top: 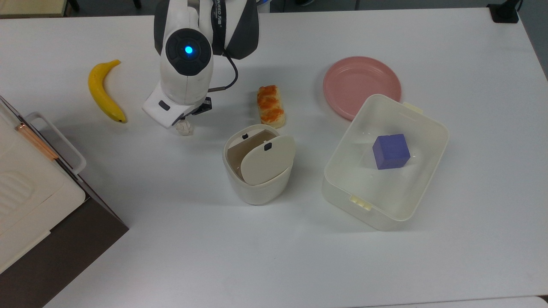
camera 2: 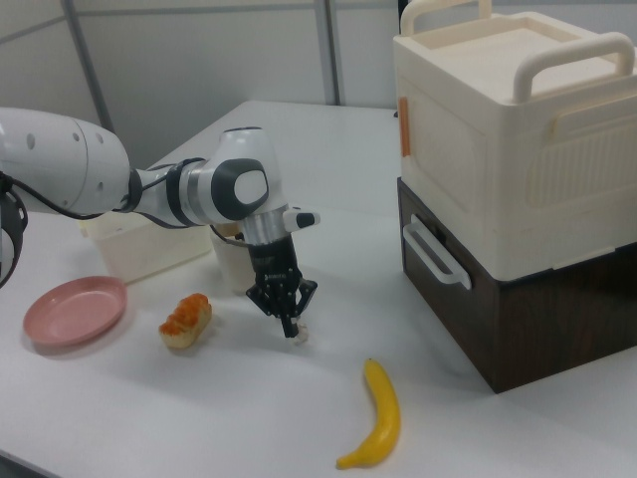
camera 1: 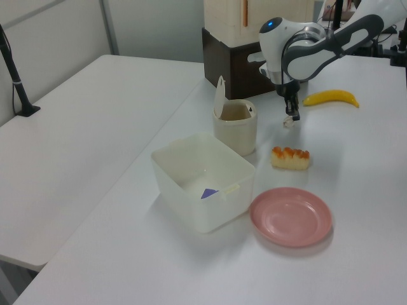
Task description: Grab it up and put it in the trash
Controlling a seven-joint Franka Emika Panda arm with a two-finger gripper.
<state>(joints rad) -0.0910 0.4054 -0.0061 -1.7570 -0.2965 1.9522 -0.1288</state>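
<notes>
- The work surface is a broad white table [top: 385,265]; in the left view a second white table [camera 1: 70,133] stands alongside it, with pale wall panels behind; in the right view the same pale panelled wall closes the room off
- A cream lidded crate with handles on a dark brown base [camera 2: 518,189] stands at the table's edge; in the top view just its corner [top: 38,201] comes in at the top view's lower left
- The right view gives the side of the gripper [camera 2: 290,325] on the white and grey robot arm [camera 2: 149,189]; the top view looks down on the arm's wrist with its blue light [top: 188,50], which covers the fingers
- The left view shows the tilted swing lid of the small cream-white round plastic bin [camera 1: 235,127] standing up on edge; the top view looks into that bin [top: 257,167] and shows the lid's black dot
- The top view shows a purple cube [top: 390,151] lying in the larger rectangular cream container [top: 428,171]; the left view shows just a corner of it over the container's rim
- A yellow banana [top: 104,92], an orange-topped bread slice [top: 270,106] and a pink round plate [top: 361,85] lie apart on the table
- The tiny crumpled white paper wad [top: 185,127] sits at the gripper's tip, between banana and bread slice in the top view; in the right view it [camera 2: 300,333] shows just under the dark fingers [camera 2: 282,299], whose tips converge closely onto it; whether it touches the table I cannot tell
</notes>
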